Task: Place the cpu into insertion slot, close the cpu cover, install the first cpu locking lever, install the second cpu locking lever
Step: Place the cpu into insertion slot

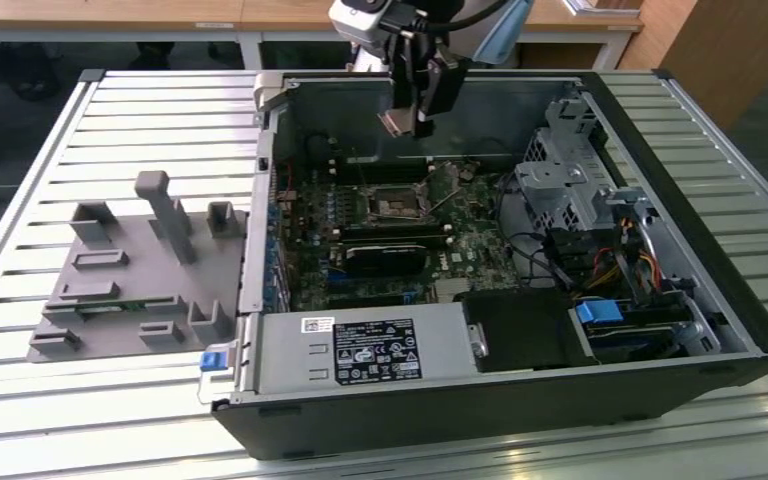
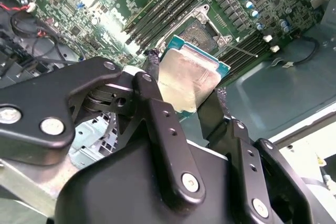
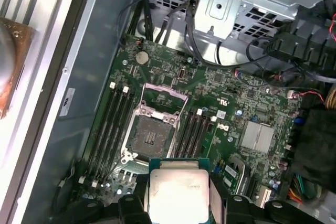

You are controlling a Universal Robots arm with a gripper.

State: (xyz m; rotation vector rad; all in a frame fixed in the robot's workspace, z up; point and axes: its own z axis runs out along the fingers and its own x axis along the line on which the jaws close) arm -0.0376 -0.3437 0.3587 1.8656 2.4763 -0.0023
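The cpu [image 2: 191,80] sits pinched by two opposite edges between the black fingers [image 2: 157,108] of the end effector [image 2: 186,85], silver top showing, up in the air above the insertion slot [image 2: 202,30]. In the first wrist view its near edge is cut off, and the bare insertion slot [image 3: 149,135] lies just beyond it. From the exterior view the chip is only a small tilted sliver, hard to make out, high over the insertion slot [image 1: 395,203] inside the open computer case [image 1: 491,420] on the slatted table [image 1: 117,110].
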